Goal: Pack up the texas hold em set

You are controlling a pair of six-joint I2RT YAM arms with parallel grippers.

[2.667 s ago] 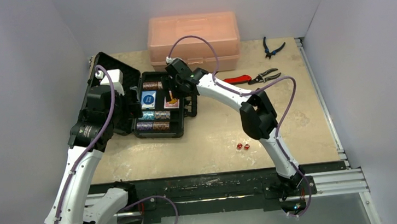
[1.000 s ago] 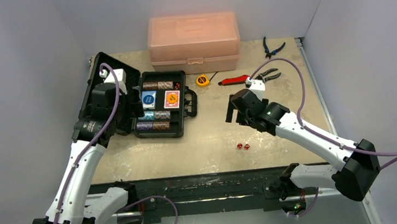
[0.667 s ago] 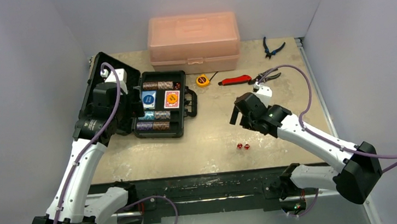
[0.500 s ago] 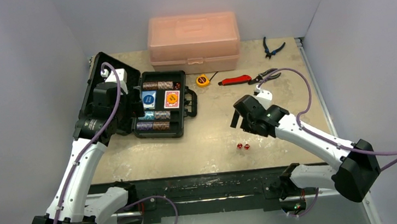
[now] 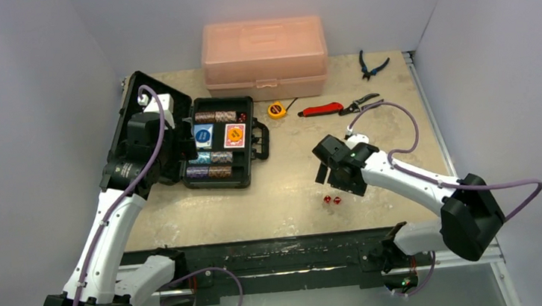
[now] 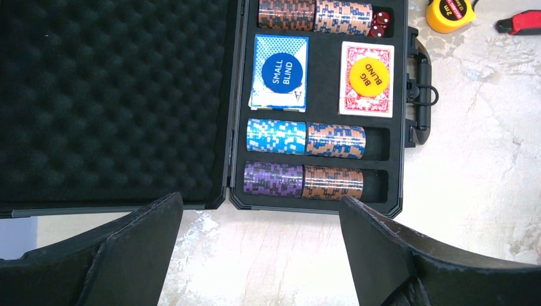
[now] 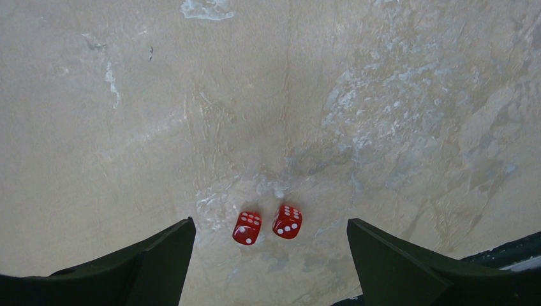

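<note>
Two red dice (image 7: 247, 227) lie side by side on the table (image 5: 295, 196), toward 5 o'clock. The right fingers (image 7: 395, 268) hang spread wide above them, one either side. The open black briefcase (image 6: 397, 95) sits at 9 o'clock with chip stacks (image 6: 305, 138), card decks (image 6: 279, 71) and two more dice (image 6: 381, 23) inside. The left fingers (image 6: 127, 255) gape wide over it, empty.

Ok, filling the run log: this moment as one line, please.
right claw: open, above two red dice on table | left claw: open, above open briefcase | briefcase: chip stacks, both decks, two dice inside
</note>
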